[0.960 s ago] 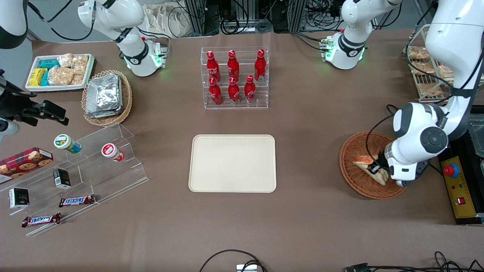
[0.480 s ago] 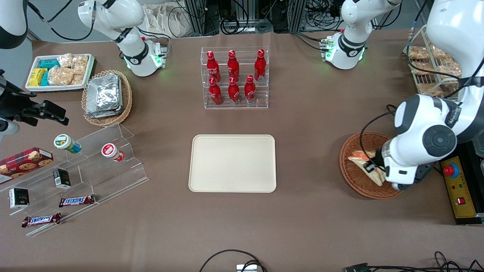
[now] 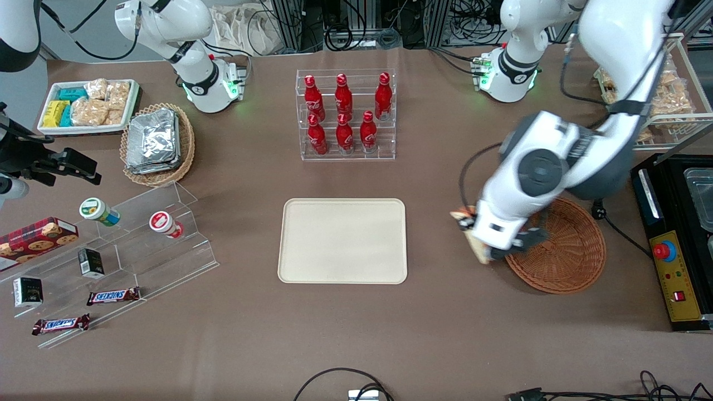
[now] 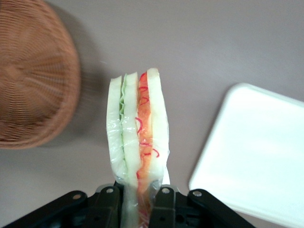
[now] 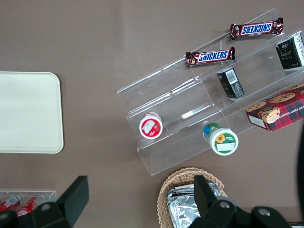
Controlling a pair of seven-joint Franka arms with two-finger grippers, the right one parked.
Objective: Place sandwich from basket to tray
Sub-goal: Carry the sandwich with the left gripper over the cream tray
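Tool [image 4: 137, 197] clamped on sandwich [image 4: 137, 142], long axis pointing away from fingers [image 4: 110, 202], between basket [image 3: 562, 250] and tray [image 3: 342, 240]

The wrapped sandwich [image 4: 137, 137] hangs clamped in the gripper [image 4: 137, 199] above bare table, between basket [image 3: 562, 250] and tray [image 3: 342, 240]

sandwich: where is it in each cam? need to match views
Front: sandwich held shut in the gripper, above bare table between basket and tray.
Left wrist: sandwich clamped in the gripper, between basket and tray.
Right wrist: not in it.
Shared landmark: tray.
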